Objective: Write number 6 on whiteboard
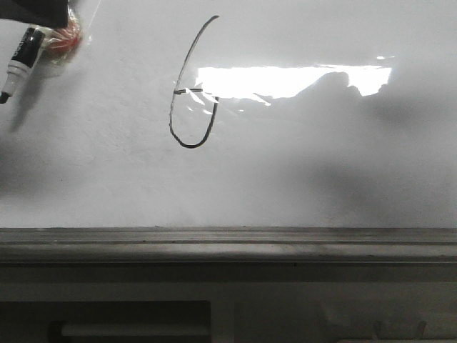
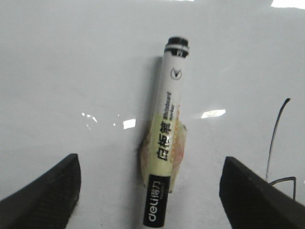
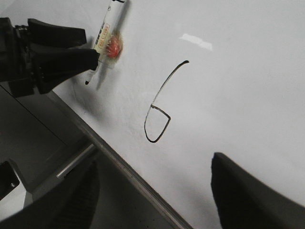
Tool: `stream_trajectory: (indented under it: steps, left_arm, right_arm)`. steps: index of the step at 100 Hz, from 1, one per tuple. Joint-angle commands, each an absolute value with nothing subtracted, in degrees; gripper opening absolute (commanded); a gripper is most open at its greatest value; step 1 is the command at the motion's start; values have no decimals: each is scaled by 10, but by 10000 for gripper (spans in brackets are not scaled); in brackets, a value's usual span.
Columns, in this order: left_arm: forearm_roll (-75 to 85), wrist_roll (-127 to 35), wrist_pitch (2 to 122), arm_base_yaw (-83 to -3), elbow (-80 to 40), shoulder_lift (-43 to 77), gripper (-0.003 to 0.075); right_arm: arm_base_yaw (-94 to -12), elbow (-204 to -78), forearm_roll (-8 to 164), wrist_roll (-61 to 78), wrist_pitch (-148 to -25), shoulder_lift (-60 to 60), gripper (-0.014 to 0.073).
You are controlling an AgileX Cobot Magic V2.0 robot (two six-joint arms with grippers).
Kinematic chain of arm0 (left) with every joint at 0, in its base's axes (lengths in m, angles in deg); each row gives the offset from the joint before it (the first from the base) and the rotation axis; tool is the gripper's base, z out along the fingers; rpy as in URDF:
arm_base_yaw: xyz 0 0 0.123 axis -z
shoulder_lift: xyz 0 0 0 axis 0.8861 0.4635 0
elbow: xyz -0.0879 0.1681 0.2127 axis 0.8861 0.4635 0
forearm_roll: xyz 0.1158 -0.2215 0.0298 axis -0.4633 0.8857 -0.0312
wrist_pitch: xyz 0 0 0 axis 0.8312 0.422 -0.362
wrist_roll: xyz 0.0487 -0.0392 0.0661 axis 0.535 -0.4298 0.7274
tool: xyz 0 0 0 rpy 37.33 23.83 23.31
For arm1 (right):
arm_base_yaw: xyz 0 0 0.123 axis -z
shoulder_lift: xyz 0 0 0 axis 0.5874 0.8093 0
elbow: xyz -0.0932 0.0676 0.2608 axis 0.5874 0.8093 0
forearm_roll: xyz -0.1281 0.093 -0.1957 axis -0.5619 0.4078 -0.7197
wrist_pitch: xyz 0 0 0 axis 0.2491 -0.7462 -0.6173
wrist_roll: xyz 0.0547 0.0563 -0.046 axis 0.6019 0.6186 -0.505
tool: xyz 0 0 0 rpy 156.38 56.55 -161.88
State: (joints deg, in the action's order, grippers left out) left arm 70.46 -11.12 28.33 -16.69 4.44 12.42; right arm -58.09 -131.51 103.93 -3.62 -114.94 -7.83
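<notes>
The number 6 (image 1: 191, 146) is a thin black line on the whiteboard (image 1: 321, 164), left of centre; it also shows in the right wrist view (image 3: 153, 141), and part of its stroke shows in the left wrist view (image 2: 274, 138). A white and black marker (image 1: 25, 50) with a red and clear tape wad lies against the board at the far left. My left gripper (image 2: 150, 191) is open, its fingers wide on either side of the marker (image 2: 167, 124) without touching it. My right gripper (image 3: 157, 191) is open and empty off to the right of the 6.
A grey metal ledge (image 1: 228, 239) runs along the board's lower edge, and also shows in the right wrist view (image 3: 119, 162). A bright glare patch (image 1: 285, 78) lies right of the 6. Below the ledge is a dark panel with a pale bar handle (image 1: 136, 329).
</notes>
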Motion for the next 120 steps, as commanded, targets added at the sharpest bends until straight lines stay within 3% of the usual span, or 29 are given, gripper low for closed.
stream_trajectory:
  steps: [1, 10, 22, 32, 47, 78, 120]
  left_arm:
    - [701, -59, 274, -166, 29, 83, 556]
    - [709, -1, 274, -166, 34, 37, 554]
    - [728, 46, 274, -166, 55, -29, 484]
    - [745, 76, 275, -166, 85, -87, 312]
    - [749, 93, 291, -166, 144, -179, -24]
    - [749, 95, 323, -166, 241, -336, -20]
    - [765, 95, 320, -166, 252, -371, -20]
  right_arm:
    - [-577, -1330, 1049, -44, -1129, -82, 436]
    - [-577, -1324, 1047, -44, -1121, -89, 341]
    - [-577, -1280, 1047, -44, -1057, -133, 115]
    - [-577, -1219, 1047, -50, -985, -194, -75]
    - [-577, -1119, 1047, -74, -897, -302, -65]
    - [-577, -961, 1047, -89, -831, -498, -66]
    - [-577, -932, 1047, -89, -815, -518, -66]
